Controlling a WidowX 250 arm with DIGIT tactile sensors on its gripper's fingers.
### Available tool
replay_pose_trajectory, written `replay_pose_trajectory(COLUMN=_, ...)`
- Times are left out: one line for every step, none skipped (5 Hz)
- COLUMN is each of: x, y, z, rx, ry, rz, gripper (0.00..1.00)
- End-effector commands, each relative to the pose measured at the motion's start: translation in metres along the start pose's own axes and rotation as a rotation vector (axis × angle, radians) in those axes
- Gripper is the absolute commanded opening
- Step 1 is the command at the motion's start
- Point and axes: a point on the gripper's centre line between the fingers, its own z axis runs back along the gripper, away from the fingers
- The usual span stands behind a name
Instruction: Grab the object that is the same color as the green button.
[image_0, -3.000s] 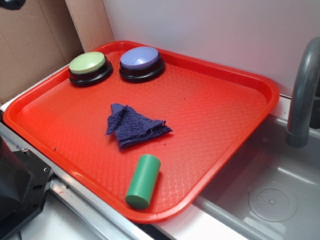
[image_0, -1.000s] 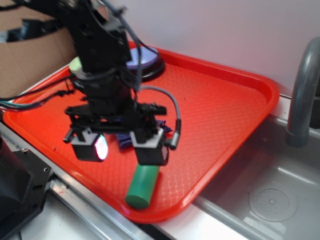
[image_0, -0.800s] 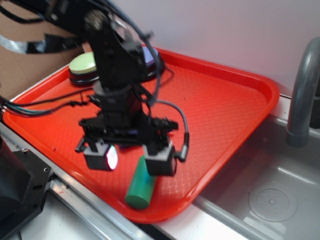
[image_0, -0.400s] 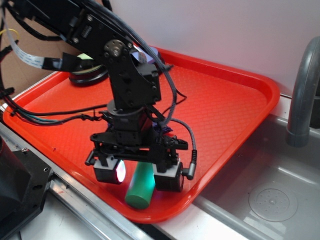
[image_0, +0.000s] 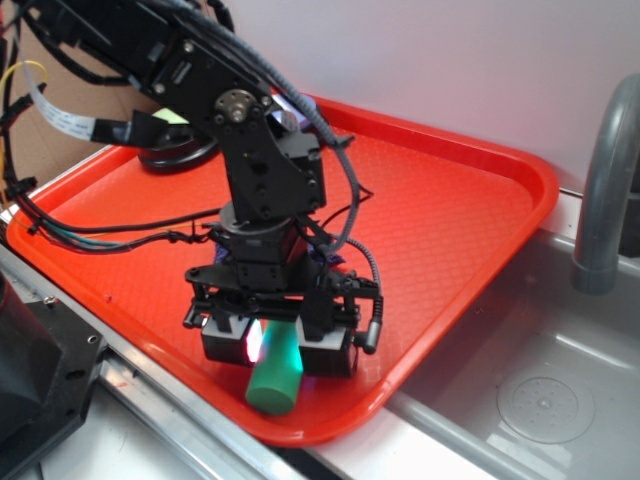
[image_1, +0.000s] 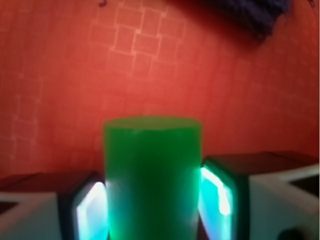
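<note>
The object, a green cylinder (image_0: 273, 378), lies on the red tray (image_0: 450, 200) near its front edge. My gripper (image_0: 278, 346) is down over it, one finger on each side. In the wrist view the cylinder (image_1: 152, 175) fills the gap, and both lit pads (image_1: 216, 192) press against its sides, so the gripper is shut on it. Of the green button (image_0: 172, 117), only a pale sliver and its black base show behind the arm at the tray's far left.
The dark blue cloth (image_1: 250, 15) lies just beyond the cylinder, mostly hidden under the arm in the exterior view. A grey sink (image_0: 540, 400) with a faucet pipe (image_0: 600, 200) lies to the right of the tray. Cables hang along the arm's left side.
The arm came in from the back left and lowered over the cylinder. The fingers, wide apart a second ago, have drawn in against the cylinder's sides.
</note>
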Motion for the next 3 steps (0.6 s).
replay_pose_trajectory(x=0.038, y=0.017, z=0.068, rx=-0.034, ry=-0.009, rz=-0.118, gripper=0.00)
replay_pose_trajectory(x=0.058, y=0.032, z=0.098, rx=-0.011, ry=-0.015, rz=-0.195, gripper=0.00)
replay_pose_trajectory(x=0.084, y=0.049, z=0.127, rx=0.018, ry=-0.026, rz=-0.288, gripper=0.00)
